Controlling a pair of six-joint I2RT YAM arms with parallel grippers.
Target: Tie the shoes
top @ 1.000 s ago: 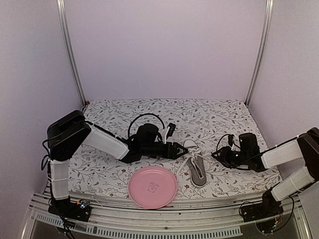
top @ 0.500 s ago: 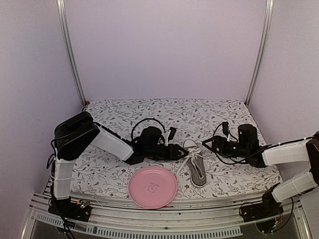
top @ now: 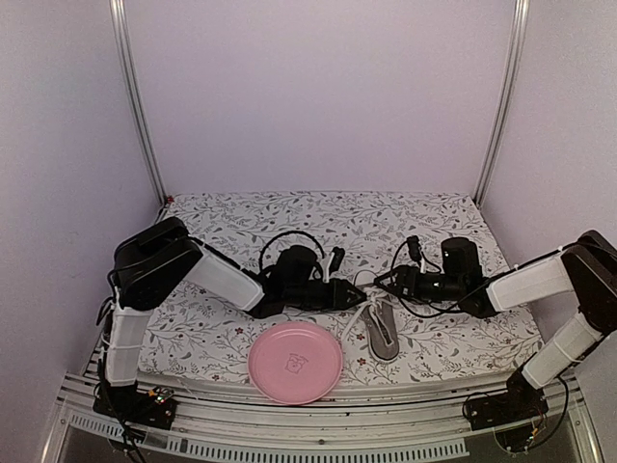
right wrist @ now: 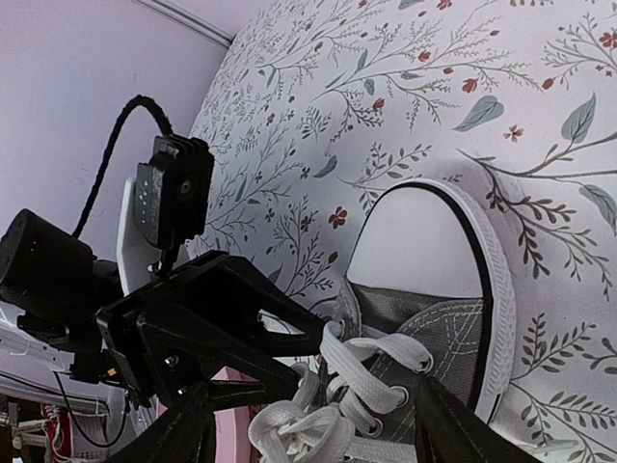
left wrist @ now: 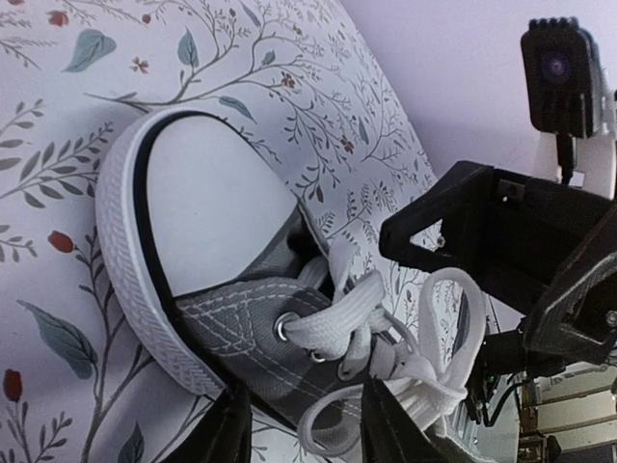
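The small grey sneaker (top: 382,334) lies on the floral cloth with its white toe cap pointing away from the arms. Its white laces (top: 363,311) trail off to its left. My left gripper (top: 349,294) is open at the shoe's left side. In the left wrist view its fingers (left wrist: 228,434) straddle the grey canvas (left wrist: 241,313) and a loose lace loop (left wrist: 333,410). My right gripper (top: 383,282) is open just right of the toe. In the right wrist view it hangs over the laced front (right wrist: 386,357), empty. The two grippers face each other across the shoe.
A pink plate (top: 275,359) sits near the front edge, left of the shoe's heel, and shows in the right wrist view (right wrist: 229,416). Black cables loop above both wrists. Purple walls and metal posts enclose the floral table (top: 241,217).
My right arm has swung left from the table's right side until its gripper reached the shoe's toe. My left gripper has crept slightly right, closer to the laces.
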